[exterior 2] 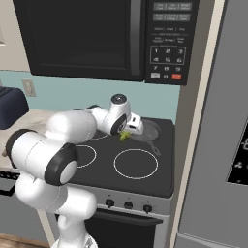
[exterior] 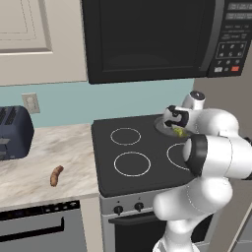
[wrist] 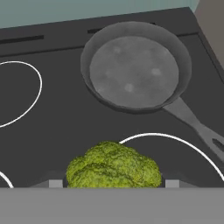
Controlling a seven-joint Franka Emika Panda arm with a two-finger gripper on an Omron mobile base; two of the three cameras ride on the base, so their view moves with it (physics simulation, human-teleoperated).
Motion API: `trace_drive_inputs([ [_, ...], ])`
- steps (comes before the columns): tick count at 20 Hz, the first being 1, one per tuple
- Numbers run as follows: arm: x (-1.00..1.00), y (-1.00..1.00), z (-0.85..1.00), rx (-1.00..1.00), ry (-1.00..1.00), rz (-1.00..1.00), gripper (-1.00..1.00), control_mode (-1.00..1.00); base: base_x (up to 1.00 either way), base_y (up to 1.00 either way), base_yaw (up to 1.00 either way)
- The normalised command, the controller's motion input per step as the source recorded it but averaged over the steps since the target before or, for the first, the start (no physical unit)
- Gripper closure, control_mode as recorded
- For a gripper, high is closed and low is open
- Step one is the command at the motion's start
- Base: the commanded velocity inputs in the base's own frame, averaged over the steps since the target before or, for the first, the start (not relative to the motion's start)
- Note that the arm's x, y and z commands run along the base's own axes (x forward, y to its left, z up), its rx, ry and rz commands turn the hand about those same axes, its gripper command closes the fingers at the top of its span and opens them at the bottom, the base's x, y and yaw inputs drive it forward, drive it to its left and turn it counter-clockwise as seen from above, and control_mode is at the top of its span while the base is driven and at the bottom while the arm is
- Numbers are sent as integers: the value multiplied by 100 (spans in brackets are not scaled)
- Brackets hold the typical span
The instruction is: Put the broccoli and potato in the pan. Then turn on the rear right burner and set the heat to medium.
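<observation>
The gripper (wrist: 113,186) is part-way closed on the broccoli (wrist: 114,168), its jaws on either side of the floret, and it hangs above the stove just short of the pan (wrist: 136,70), toward the pan's front. The pan sits empty on the stove's rear right ring, handle (wrist: 197,127) pointing forward. The potato (exterior: 56,175) lies on the counter well to the left of the pan. The risk I see: letting go here would probably drop the floret on the glass or onto the pan's rim, from which it could bounce out. A low approach might also nudge the pan off its ring.
</observation>
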Motion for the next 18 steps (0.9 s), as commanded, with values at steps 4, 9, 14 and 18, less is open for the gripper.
trace_drive_inputs([
  [4, 31, -36, 0, 0, 0, 3, 100, -100, 0, 0, 0],
  [9, 16, -22, -1, 0, 0, 3, 100, -100, 0, 0, 0],
  [14, 18, -6, -12, 0, 0, 1, 100, -100, 0, 0, 0],
  [18, 29, -4, -21, 0, 0, 0, 100, -100, 0, 0, 0],
])
